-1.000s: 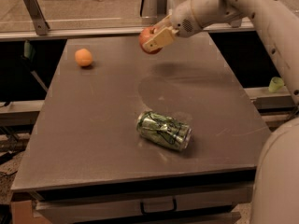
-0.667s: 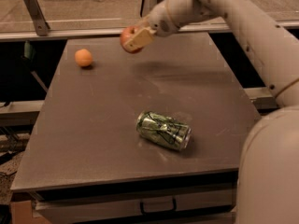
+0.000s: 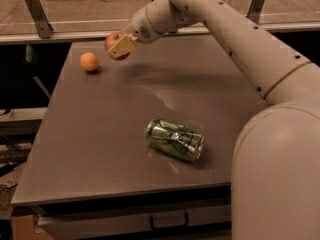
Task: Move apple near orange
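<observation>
Red apple [image 3: 110,39] in gripper [image 3: 119,47] beside orange [image 3: 89,62], green can [image 3: 175,140] well apart.

We hold the apple [image 3: 110,39] in our end effector [image 3: 120,47] above the table [image 3: 95,149] at its far left, near the orange [image 3: 89,61] — only bare surface lies between them. The one other obstacle — a green can [image 3: 174,139] on its side — sits well apart, toward the front.

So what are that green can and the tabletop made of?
The green can, lying on its side, looks like thin metal: glossy and smooth. The table seems dull grey metal or laminate, faintly reflective. The gripper holds the apple above its far left part, beside the orange.
</observation>
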Robot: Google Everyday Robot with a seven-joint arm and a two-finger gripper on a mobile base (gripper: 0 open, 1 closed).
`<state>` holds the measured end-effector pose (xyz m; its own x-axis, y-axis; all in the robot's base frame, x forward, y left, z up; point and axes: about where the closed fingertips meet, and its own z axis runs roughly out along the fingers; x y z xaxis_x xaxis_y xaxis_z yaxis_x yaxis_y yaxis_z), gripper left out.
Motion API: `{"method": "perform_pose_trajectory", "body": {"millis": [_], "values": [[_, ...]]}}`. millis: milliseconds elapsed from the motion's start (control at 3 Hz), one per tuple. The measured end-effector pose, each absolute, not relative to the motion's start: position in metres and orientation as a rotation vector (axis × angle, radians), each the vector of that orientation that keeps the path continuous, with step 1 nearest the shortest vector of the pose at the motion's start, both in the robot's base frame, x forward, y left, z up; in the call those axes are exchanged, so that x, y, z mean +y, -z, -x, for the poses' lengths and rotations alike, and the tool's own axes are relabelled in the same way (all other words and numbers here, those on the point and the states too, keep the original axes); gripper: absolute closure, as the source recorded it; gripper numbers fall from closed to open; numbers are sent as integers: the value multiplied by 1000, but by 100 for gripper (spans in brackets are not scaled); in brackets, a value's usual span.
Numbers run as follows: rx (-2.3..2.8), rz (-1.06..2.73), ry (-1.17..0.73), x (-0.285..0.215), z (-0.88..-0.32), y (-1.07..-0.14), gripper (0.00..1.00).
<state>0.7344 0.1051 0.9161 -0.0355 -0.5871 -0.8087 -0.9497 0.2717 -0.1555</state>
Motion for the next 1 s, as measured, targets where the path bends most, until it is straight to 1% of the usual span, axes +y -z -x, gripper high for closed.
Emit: {"method": "perform_pose_trajectory", "body": {"millis": [333, 667, 1000], "values": [[1753, 1419, -585, 125, -737, -899, 100], [1794, 1417, -615, 138, -738, -886, 82], [1819, 1412, -626, 142, -738, -879, 59]]}}
